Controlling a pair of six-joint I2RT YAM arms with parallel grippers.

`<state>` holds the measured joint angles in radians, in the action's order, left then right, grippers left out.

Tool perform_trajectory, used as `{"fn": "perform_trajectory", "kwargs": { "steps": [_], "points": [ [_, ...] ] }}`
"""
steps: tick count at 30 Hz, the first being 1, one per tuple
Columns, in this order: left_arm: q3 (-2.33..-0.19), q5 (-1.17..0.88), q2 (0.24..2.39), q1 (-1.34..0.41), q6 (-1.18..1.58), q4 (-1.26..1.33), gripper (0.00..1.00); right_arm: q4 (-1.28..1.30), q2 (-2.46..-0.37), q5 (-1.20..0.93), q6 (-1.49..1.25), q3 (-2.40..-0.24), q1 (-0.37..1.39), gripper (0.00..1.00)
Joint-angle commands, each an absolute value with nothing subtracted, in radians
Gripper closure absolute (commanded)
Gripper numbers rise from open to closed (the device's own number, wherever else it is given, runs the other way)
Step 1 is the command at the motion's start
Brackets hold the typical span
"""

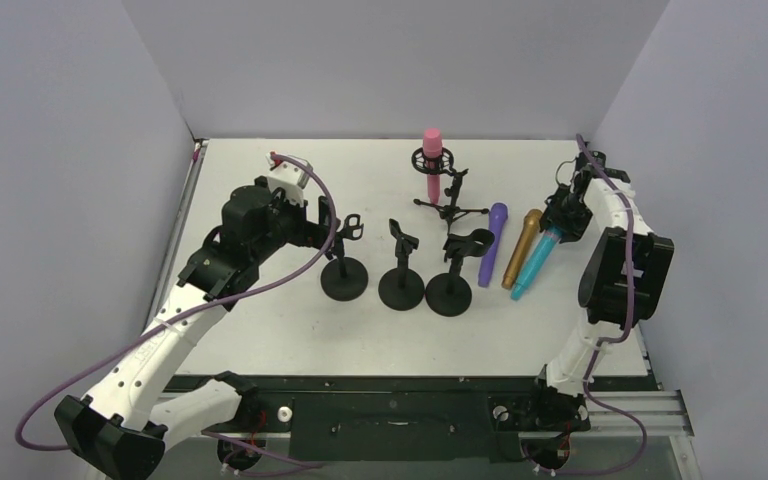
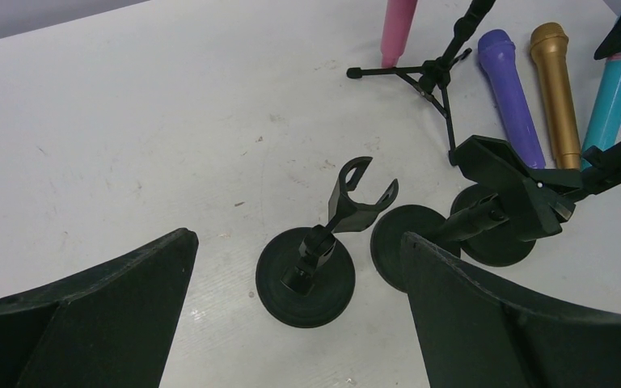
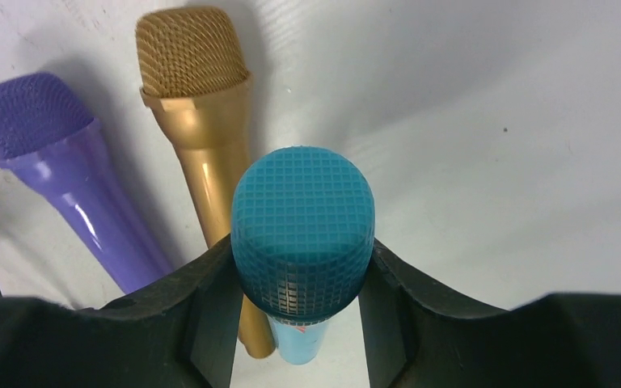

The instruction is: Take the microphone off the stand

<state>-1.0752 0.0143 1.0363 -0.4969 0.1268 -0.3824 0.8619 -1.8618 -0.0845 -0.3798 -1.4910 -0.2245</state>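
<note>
Right of the tripod stand (image 1: 450,208), pinched in the right pincer (image 1: 556,232) at the lower edge of its mesh head: the teal microphone (image 3: 303,230), tilted, tail slanting down toward the near side, clear of every clip. Cannot tell whether tail touching the desk (image 1: 290,340).

Between the teal one and the tripod stand, flat on the desk, side by side: gold microphone (image 1: 521,250) and purple microphone (image 1: 493,243), gold just beside teal.

Atop the tripod stand, upright in the ring mount: pink microphone (image 1: 432,150).

Nearer than the tripod stand, in a row, each topped by a forked clip: left stand (image 2: 306,279), middle stand (image 1: 401,285), right stand (image 1: 449,292).

Left of the tripod stand, spread wide, pinching nothing: left pincer (image 2: 295,237), facing the left stand, close to its clip but apart from it.
</note>
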Motion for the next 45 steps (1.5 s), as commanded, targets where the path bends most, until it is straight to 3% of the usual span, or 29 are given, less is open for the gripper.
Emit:
{"fn": "perform_trajectory", "kwargs": {
  "steps": [1,14,31,45],
  "points": [
    [-1.069,0.033,1.041,-0.503,0.114,-0.371,0.04,0.828,-1.921,-0.057,-0.400,-1.568,-0.232,0.89],
    [-1.073,0.044,1.075,-0.503,0.110,-0.375,0.04,0.802,-2.077,-0.060,-0.418,-1.681,-0.205,0.78],
    [-1.079,0.047,1.100,-0.503,0.109,-0.379,0.04,0.774,-2.088,-0.063,-0.419,-1.659,-0.211,0.55],
    [-1.081,0.047,1.099,-0.503,0.109,-0.380,0.04,0.767,-2.101,-0.075,-0.420,-1.643,-0.222,0.49]
  ]
}}
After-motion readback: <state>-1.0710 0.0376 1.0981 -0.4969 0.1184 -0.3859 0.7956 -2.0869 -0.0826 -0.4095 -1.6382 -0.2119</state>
